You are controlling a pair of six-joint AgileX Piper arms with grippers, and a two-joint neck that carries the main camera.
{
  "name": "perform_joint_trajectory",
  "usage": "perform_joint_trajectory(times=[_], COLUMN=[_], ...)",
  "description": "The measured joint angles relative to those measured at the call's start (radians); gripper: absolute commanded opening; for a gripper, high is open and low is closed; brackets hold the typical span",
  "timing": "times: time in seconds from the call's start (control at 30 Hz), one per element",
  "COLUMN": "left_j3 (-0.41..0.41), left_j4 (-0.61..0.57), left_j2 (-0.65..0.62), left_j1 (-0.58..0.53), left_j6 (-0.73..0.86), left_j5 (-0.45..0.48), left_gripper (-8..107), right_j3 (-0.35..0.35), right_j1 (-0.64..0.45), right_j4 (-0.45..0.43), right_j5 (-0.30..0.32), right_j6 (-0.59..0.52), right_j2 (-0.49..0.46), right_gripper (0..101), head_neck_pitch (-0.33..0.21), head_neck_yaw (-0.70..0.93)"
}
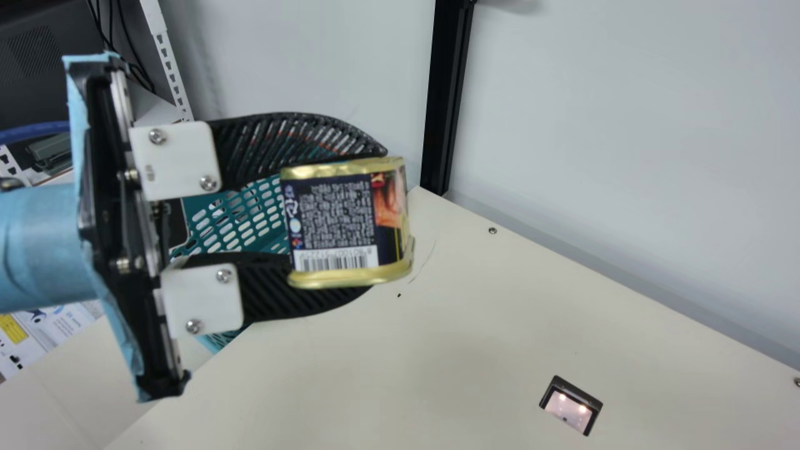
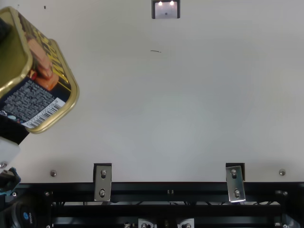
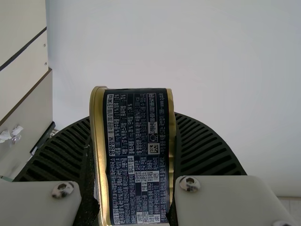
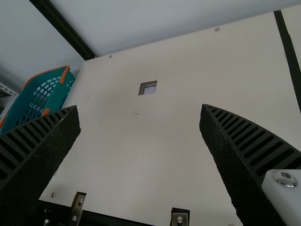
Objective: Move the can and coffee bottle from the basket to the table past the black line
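My left gripper is shut on the can, a dark, gold-rimmed tin held up at the left in the main view. The can also appears large at the top view's left edge. In the left wrist view the can is clasped between the ribbed fingers of my left gripper. Behind the gripper stands the teal basket; the basket has orange trim in the right wrist view. My right gripper is open with nothing between its fingers. The black line crosses the table in that view.
The cream table has a dark-framed rectangular cutout. A black upright post stands at the wall by the table's corner. A black rail with metal brackets runs along the table's edge.
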Motion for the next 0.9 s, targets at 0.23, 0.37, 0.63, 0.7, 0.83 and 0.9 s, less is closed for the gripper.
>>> perform_joint_trajectory(times=[0.23,0.37,0.63,0.7,0.83,0.9], left_j3=[0.000,0.000,0.002,-0.005,-0.037,-0.055], left_j4=[0.000,0.000,0.006,0.019,0.083,0.126], left_j2=[0.000,0.000,0.021,0.035,0.094,0.124], left_j1=[0.000,0.000,0.009,0.014,0.011,-0.009], left_j6=[0.000,0.000,0.032,0.056,0.132,0.178], left_j5=[0.000,0.000,-0.008,-0.016,-0.055,-0.082], left_gripper=[10,10,10,10,10,10], right_j3=[0.000,0.000,0.000,0.000,0.000,0.000], right_j1=[0.000,0.000,0.000,0.000,0.000,0.000], right_j4=[0.000,0.000,0.000,0.000,0.000,0.000], right_j5=[0.000,0.000,0.000,0.000,0.000,0.000], right_j6=[0.000,0.000,0.000,0.000,0.000,0.000], right_j2=[0.000,0.000,0.000,0.000,0.000,0.000], right_gripper=[101,101,101,101,101,101], head_neck_pitch=[0.000,0.000,0.000,0.000,0.005,0.000], head_neck_yaw=[0.000,0.000,0.000,0.000,0.000,0.000])
